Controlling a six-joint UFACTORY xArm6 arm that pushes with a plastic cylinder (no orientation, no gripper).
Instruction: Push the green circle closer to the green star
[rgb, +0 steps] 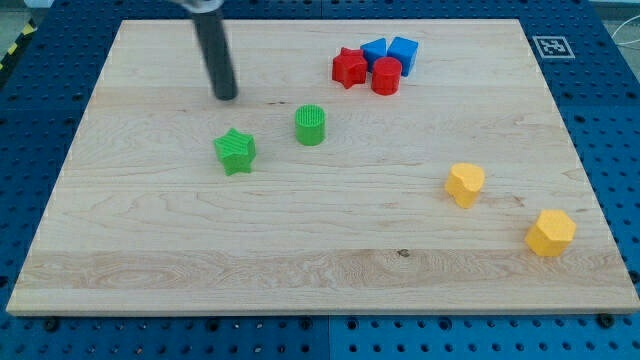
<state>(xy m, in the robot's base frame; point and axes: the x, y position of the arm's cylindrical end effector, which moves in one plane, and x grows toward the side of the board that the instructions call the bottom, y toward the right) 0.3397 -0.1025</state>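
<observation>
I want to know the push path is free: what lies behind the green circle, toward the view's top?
Bare board directly behind the green circle. Farther up and right sit the red star and red cylinder, partly covering two blue blocks. My tip stands upper left.

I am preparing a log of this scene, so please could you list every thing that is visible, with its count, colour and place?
green plastic star block: 1, green, left of the board's centre.
green plastic cylinder block (the circle): 1, green, to the view's right of the star, apart from it.
red plastic star block: 1, red, near the view's top.
red plastic cylinder block: 1, red, right beside the red star.
blue plastic blocks: 2, blue, just behind the red ones.
yellow plastic blocks: 2, yellow, lower right of the view.
light wooden board: 1, on a blue perforated table.
my tip: 1 dark rod, above the green star toward the view's top, touching no block.
</observation>
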